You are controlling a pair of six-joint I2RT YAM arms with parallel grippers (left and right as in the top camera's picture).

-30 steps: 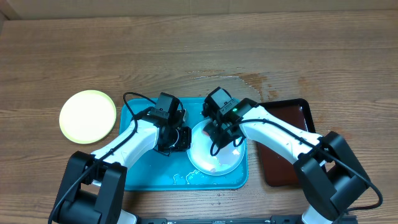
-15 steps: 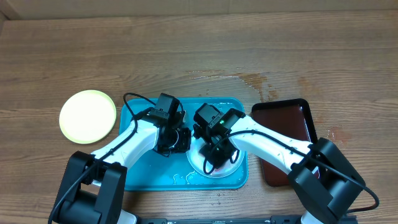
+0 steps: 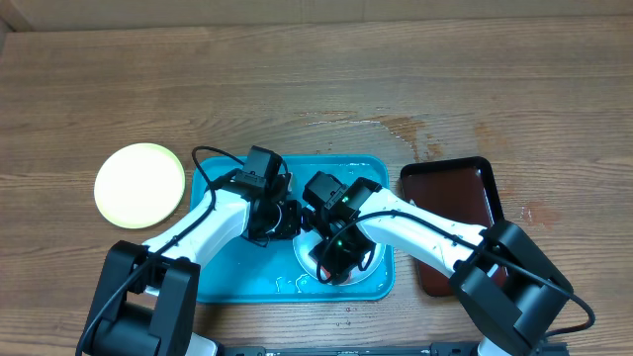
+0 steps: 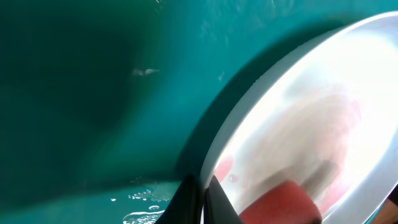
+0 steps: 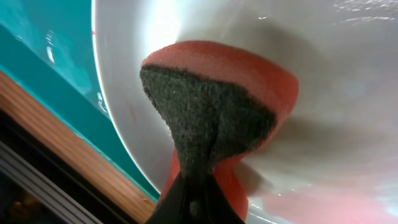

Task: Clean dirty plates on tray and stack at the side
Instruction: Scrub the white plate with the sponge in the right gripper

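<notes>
Right gripper [image 5: 193, 208] is clamped on a folded red foam sponge [image 5: 214, 112] with a coarse dark scrub face, pressed into the glossy wet pale plate [image 5: 348, 93] in the smooth turquoise tray [image 4: 93, 93]. Left gripper [image 4: 200, 199] is pinched shut on that plate's thin rim. A round yellow-green plate [image 3: 139, 185] lies on the wood-grain table [image 3: 396, 69], left of the tray.

Smeared plate [image 4: 311, 112] on tray [image 3: 227, 279], yellow plate [image 3: 139, 185] aside

overhead: bright, sharp | left wrist: blurred, tray [image 4: 74, 93] shadowed | plate [image 4: 323, 106]: glare
</notes>
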